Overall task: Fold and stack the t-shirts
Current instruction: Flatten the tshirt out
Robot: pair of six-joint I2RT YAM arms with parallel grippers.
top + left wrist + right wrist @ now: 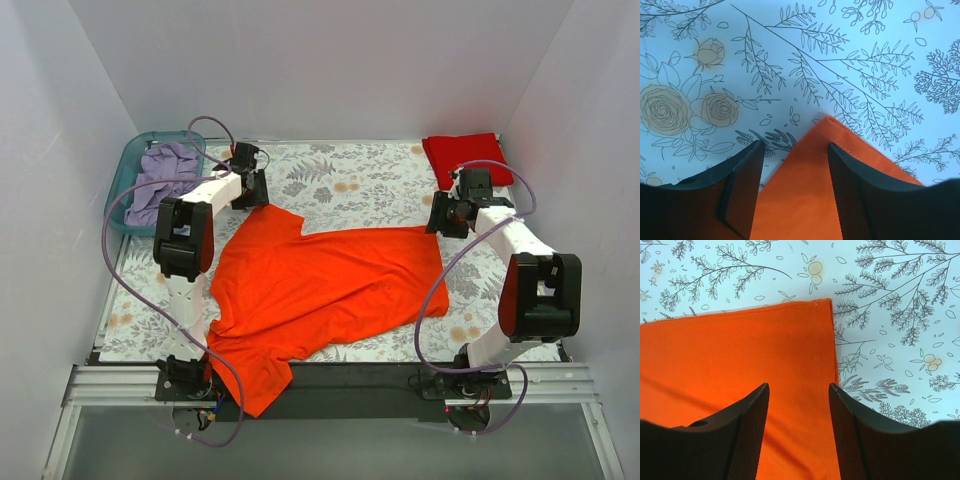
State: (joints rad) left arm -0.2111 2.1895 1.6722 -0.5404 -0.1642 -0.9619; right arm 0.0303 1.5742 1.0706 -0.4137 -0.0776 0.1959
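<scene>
Orange t-shirt [320, 285]: spread open and mostly flat on the floral worktop [350, 180], in the middle between the two arms.
Long axis: runs left to right across the worktop, slanting a little, with the left end nearer the arm bases than the right.
Right end: a straight stitched edge, seemingly the bottom hem, faces the right arm. Its far corner shows squarely in the right wrist view [790, 340].
Left end: broader and rumpled. One flap droops over the near edge of the worktop beside the left arm's base, and a pointed corner juts toward the far left. I cannot tell for sure whether that point is a sleeve.
Red t-shirt [468, 158]: folded into a compact rectangle at the far right corner of the worktop, apart from the orange one.
Left claw [250, 190]: at the far-left pointed corner of the orange shirt. In its wrist view the claw [795, 150] is spread wide, a dark finger [742, 195] on each side of the cloth's tip, gripping nothing.
Right claw [443, 215]: at the far right corner of the orange shirt, just near of the red one. In its wrist view the claw [799, 387] is likewise released, both fingers [850, 440] above orange cloth just inside the stitched edge.
Contact: from either wrist view I cannot tell whether the fingertips touch the cloth or hover just over it.
Basket [122, 185]: teal, at the far left edge, with lavender cloth [165, 180] bundled inside.
</scene>
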